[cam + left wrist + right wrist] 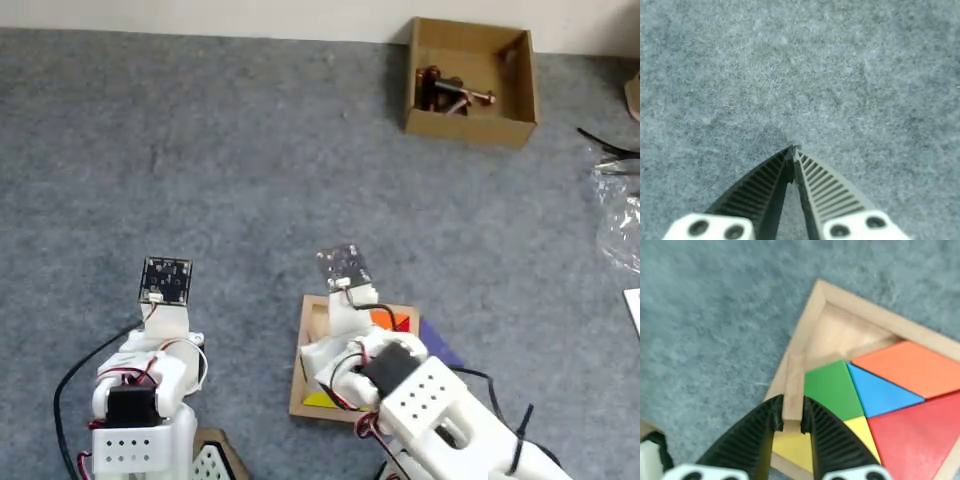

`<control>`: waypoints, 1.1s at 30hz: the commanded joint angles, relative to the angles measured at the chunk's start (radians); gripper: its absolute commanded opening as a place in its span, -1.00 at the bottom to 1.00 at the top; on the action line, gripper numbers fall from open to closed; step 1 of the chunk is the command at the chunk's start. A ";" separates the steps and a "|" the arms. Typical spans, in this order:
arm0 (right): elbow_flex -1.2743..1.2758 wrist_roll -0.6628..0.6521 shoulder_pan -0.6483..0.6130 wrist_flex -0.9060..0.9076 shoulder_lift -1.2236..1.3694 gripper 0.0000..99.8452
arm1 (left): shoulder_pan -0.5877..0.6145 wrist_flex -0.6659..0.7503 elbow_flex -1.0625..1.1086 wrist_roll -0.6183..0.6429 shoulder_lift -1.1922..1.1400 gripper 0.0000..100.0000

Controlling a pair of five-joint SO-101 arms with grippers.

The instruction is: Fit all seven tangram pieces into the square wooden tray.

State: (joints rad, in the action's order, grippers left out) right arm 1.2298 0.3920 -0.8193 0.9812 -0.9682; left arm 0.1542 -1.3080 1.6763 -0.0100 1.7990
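Observation:
The square wooden tray [812, 305] lies under my right arm, its rim [300, 385] near the table's front. In it lie a green piece [830, 387], a blue triangle [880, 392], an orange piece [910, 365], a red piece [915, 435] and a yellow piece [790, 447]; one corner is bare. My right gripper [792, 402] is shut on a pale wooden piece [794, 380] at the tray's edge beside the green one. A purple piece [440, 345] lies on the carpet to the right of the tray. My left gripper [792, 150] hangs shut over bare carpet, holding nothing.
A cardboard box [470, 80] with small metal parts stands at the back right. Clear plastic [620, 220] and cables lie at the right edge. A brown plate [225, 450] shows by the left arm's base. Grey carpet covers the table.

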 commanded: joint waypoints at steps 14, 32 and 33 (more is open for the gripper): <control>0.177 0.012 -0.122 -0.021 -0.332 -0.85 | 0.010 -0.005 0.021 0.005 -0.002 -0.99; 0.206 0.075 -0.108 -0.016 -0.335 -0.82 | 0.010 -0.005 0.021 0.005 -0.002 -0.99; 0.206 0.075 -0.087 -0.015 -0.335 -0.82 | 0.010 -0.005 0.021 0.005 -0.002 -0.99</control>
State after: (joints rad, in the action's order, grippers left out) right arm 1.4569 0.4626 -0.9283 0.9812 -1.2873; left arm 0.1542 -1.3080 1.6763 -0.0100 1.7990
